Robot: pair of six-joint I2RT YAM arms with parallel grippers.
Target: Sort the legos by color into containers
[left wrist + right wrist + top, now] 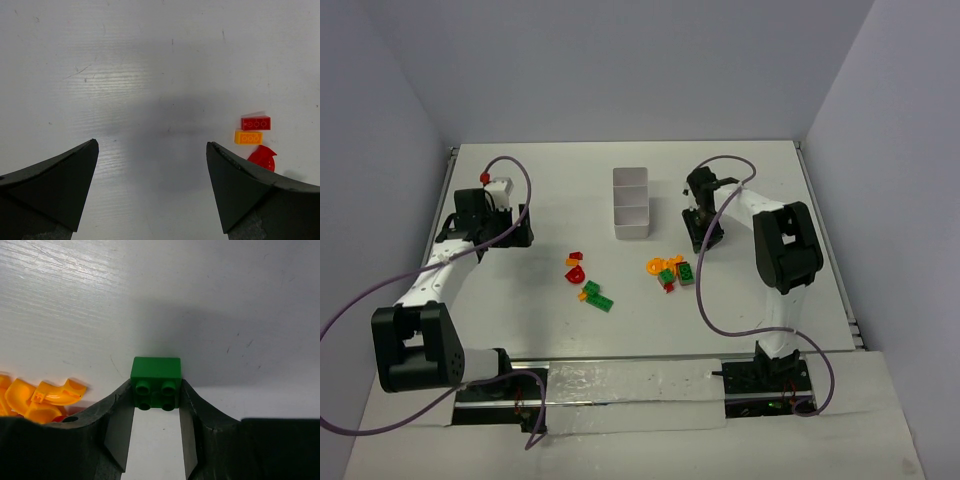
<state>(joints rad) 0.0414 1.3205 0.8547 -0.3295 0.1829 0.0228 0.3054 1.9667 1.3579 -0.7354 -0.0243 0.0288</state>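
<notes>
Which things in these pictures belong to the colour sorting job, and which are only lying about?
Belong:
small green studded plastic brick, held in the right tool
loose red, orange and green plastic lego pieces
narrow white plastic tray of three compartments

Lying about:
purple cables on the white table

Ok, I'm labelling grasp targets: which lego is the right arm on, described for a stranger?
Start at the white tray, then look just right of it to the right pincer. Between its fingers sits a green four-stud brick, the only lego pinched there, square and green unlike the orange curved pieces beside it.
</notes>
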